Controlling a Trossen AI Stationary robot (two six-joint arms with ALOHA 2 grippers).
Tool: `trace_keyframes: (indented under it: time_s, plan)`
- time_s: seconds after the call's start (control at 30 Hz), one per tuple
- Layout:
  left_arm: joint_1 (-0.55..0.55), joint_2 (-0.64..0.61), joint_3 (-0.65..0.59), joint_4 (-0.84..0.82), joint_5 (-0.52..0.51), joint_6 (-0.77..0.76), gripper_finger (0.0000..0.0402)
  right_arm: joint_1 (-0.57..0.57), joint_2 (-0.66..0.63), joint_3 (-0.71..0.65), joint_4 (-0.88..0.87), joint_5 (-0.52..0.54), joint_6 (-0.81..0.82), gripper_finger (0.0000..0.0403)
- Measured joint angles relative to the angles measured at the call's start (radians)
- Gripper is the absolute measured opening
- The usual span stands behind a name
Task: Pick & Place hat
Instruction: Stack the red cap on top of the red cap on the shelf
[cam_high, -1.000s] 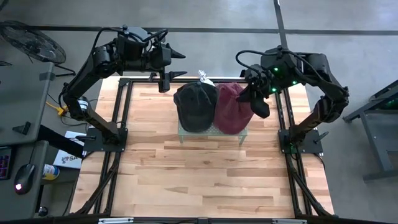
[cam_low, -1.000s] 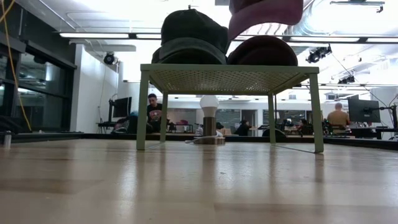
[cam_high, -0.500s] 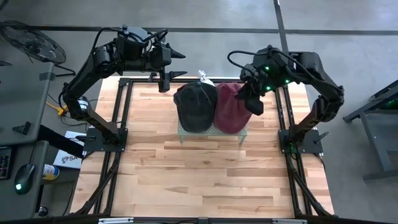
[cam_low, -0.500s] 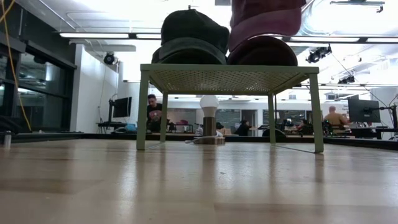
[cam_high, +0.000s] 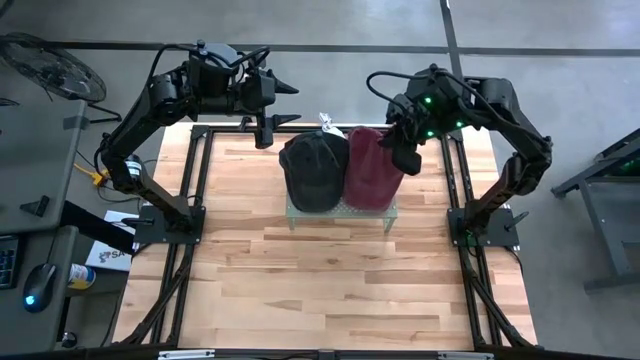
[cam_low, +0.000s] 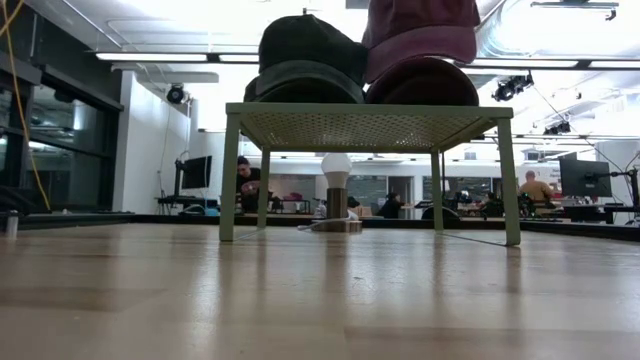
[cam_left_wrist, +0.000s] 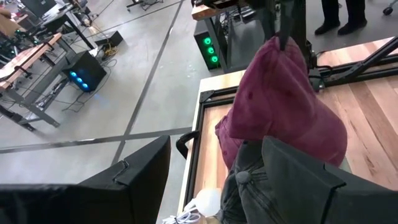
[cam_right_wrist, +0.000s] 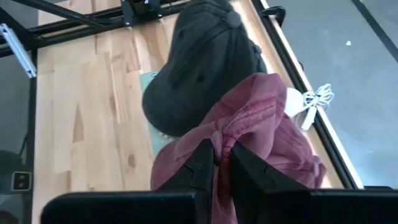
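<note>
Above the rack (cam_high: 340, 212), right gripper (cam_right_wrist: 222, 163) apparently pinches maroon hat (cam_right_wrist: 249, 124).

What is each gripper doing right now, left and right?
Left gripper: open, holding nothing, parked behind the table's far left edge.
Right gripper: shut on the maroon cap, pinching its fabric above the green rack.

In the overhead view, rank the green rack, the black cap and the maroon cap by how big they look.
1. green rack, mostly hidden beneath both caps.
2 and 3. black cap and maroon cap look alike; the right gripper pinches and lowers the maroon one, so no ranking.
</note>
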Motion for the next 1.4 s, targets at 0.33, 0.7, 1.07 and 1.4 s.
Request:
trace_keyframes:
  time_s: [0.33,0.7,1.07,1.4]
  plan:
    - [0.0,0.0,0.0,0.0,0.0,-0.007,0.0247,-0.043,0.004,0.0,-0.006,-0.007,-0.05,0.0037]
    - [0.0,0.0,0.0,0.008,0.002,-0.012,0.0247,-0.043,0.022,0.0,-0.032,0.025,-0.095,0.0094]
    - [0.0,0.0,0.0,0.017,0.042,-0.019,0.0247,-0.043,0.021,0.0,-0.031,0.032,-0.069,0.0208]
    - [0.0,0.0,0.0,0.026,0.016,-0.043,0.0247,-0.043,0.015,0.0,-0.03,0.034,-0.069,0.0243]
